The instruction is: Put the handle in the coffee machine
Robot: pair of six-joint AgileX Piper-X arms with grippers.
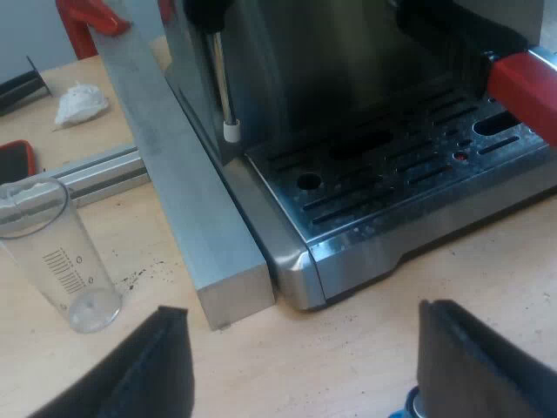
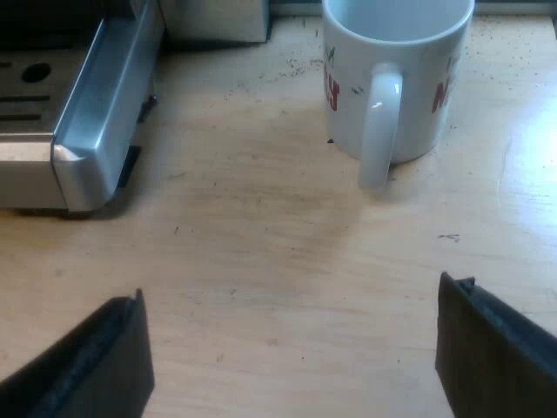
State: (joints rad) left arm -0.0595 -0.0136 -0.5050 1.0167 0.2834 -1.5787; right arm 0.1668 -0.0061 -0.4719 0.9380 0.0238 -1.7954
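Left gripper wide open, empty, low before the espresso machine. Right gripper wide too, off the machine's corner by the mug. The handle is at the machine's front, red end out; lock unclear. Come in level and grip it square.

The left claw and the right claw each pointed downward, black fingers spread wide at nine and three o'clock.
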